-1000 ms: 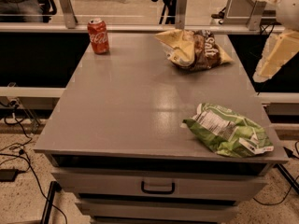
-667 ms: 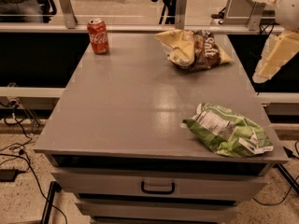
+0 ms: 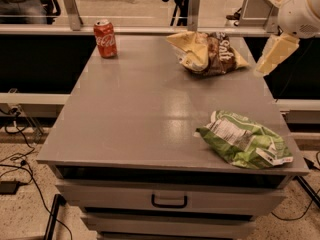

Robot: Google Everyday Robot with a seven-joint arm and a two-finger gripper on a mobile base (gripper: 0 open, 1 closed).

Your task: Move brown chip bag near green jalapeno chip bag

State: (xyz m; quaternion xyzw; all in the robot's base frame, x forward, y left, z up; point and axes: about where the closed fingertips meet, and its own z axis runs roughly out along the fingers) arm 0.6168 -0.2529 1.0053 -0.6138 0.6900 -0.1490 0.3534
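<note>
The brown chip bag [image 3: 207, 52], dark brown and pale yellow with white "Salt" lettering, lies crumpled at the far right of the grey table [image 3: 135, 114]. The green jalapeno chip bag [image 3: 245, 143], with a white nutrition panel, lies at the near right corner. My gripper [image 3: 264, 34] hangs in the air off the table's far right edge, just right of the brown bag and above table height. Its pale yellow fingers [image 3: 274, 54] are spread apart and hold nothing.
A red cola can [image 3: 105, 38] stands upright at the far left of the table. A metal rail [image 3: 150, 30] runs behind the table. A drawer with a handle [image 3: 169, 201] is in the front. Cables [image 3: 20, 169] lie on the floor at the left.
</note>
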